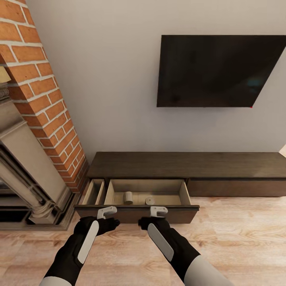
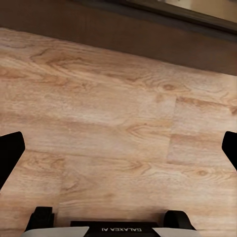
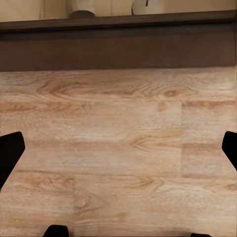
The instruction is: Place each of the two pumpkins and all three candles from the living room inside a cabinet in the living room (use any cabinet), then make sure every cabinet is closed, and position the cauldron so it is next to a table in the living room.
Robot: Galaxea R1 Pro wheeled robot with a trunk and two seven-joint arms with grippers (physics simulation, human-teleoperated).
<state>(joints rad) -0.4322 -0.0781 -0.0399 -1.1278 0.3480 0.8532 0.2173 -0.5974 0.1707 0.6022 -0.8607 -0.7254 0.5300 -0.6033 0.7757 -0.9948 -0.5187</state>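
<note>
Drawer open, candles inside

Head view: cabinet [image 1: 186, 165] drawer [image 1: 137, 209] stands pulled out; two candles [image 1: 128, 197] rest near its front panel. Left gripper [image 1: 107, 212] and right gripper [image 1: 159, 211] hover at the front edge.

Wrist views: both jaws spread wide, empty, over floor [image 2: 118, 123].

Next, likely: push the drawer shut.

The cabinet [image 1: 186, 165] has a drawer [image 1: 145, 196] pulled open, two candles [image 1: 128, 197] inside; both tools, left [image 1: 106, 212] and right [image 1: 158, 211], hover at its front edge.
</note>
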